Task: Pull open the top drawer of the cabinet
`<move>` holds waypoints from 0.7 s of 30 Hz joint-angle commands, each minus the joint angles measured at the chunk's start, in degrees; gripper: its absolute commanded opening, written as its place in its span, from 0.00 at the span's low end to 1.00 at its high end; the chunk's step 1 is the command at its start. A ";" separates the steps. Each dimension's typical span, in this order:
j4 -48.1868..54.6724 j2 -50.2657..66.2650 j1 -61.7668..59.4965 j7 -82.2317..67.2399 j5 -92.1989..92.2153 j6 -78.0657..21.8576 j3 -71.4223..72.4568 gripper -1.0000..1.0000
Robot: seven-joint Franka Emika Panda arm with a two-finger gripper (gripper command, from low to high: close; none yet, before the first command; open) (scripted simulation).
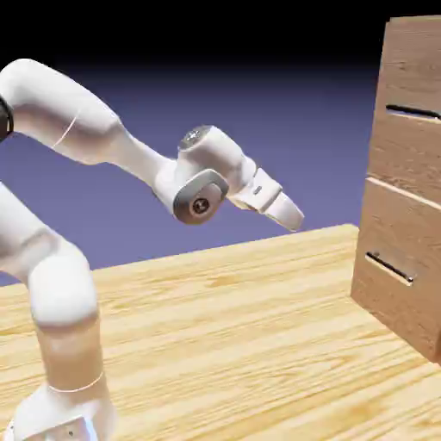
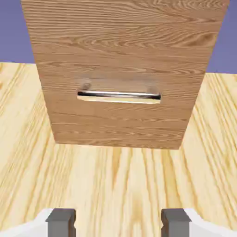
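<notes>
Gripper is released and empty, aimed around 4 o'clock at the lower handle, so it might yank the wrong drawer instead of the top drawer.

The white arm rises from its base at the lower left of the exterior view, bends back at a raised elbow near the upper left, and slopes down to the right through the forearm to a rounded wrist. From the wrist the gripper points to the right and slightly downward, held in the air with nothing between its fingers. In the hand view the two grey fingertips stand well apart at the bottom edge, jaws spread wide with a bare gap between them.
</notes>
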 commanded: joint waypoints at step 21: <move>24.04 -9.87 -40.87 4.35 52.33 -8.82 30.13 0.50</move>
